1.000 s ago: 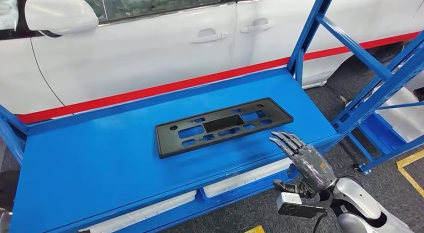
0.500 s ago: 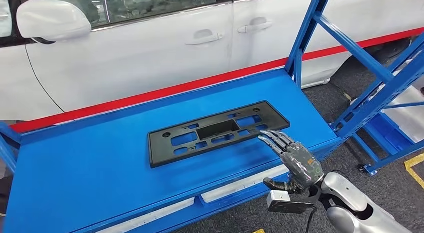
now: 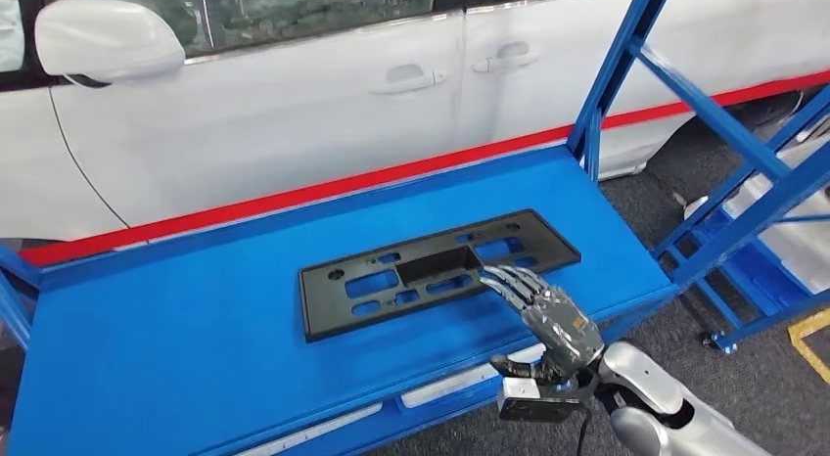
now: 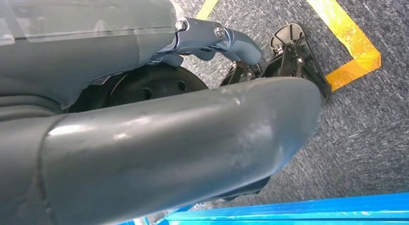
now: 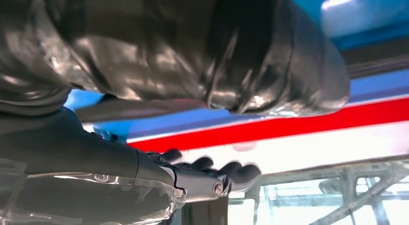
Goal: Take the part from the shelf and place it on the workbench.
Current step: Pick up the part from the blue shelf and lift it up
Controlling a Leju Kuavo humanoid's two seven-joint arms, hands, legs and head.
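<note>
A black licence plate holder (image 3: 438, 270) lies flat on the blue shelf (image 3: 196, 348), roughly at the middle of the deck, its long side running along the shelf and its far-right corner angled slightly away from the front edge. To the left of the holder the shelf surface is bare blue; behind it stands a white car (image 3: 294, 104) with a red stripe low along its doors and a side mirror at the far left. At the holder's near-right edge, the right robot hand (image 3: 543, 309) reaches in from the shelf's front edge with its fingers (image 3: 504, 280) spread and extended forward, their tips over the holder's near rim; whether they touch it cannot be told, and the hand holds nothing. To the right of the holder, blue diagonal braces of the shelf frame rise from the grey carpeted floor (image 3: 675, 339). The left robot hand (image 4: 212, 41) hangs over the same grey carpet beside yellow floor tape (image 4: 352, 41); its grasp cannot be judged.
</note>
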